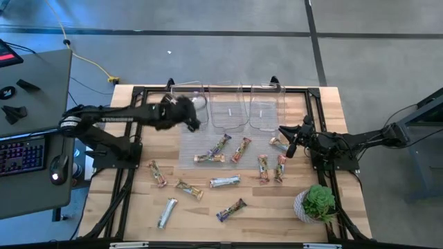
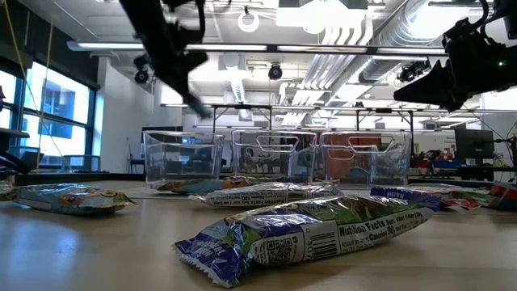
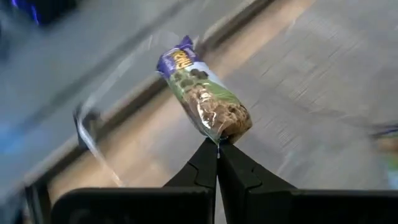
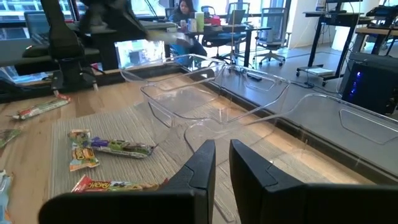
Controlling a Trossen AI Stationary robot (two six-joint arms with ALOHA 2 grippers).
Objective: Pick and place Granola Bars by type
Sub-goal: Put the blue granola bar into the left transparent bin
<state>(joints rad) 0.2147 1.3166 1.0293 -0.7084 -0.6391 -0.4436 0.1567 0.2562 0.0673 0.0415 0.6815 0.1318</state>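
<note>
Left wrist view shows the left gripper (image 3: pixel 217 149) pressed together on the crimped end of a purple-and-green granola bar (image 3: pixel 202 96), which sticks out stiffly past the fingertips; from above, this gripper (image 1: pixel 188 119) hangs by the leftmost clear bin (image 1: pixel 188 104) at the far edge of the surface (image 1: pixel 277 214). Such a bar looks light, its foil slick and crinkly, so a pinch on the flat sealed end or across the narrow middle should hold best, though it may swing. Other bars lie scattered on the grey mat (image 1: pixel 208 142) and bare wood. The right gripper (image 1: pixel 291 147) waits over the mat's right side, fingers nearly together and holding nothing.
</note>
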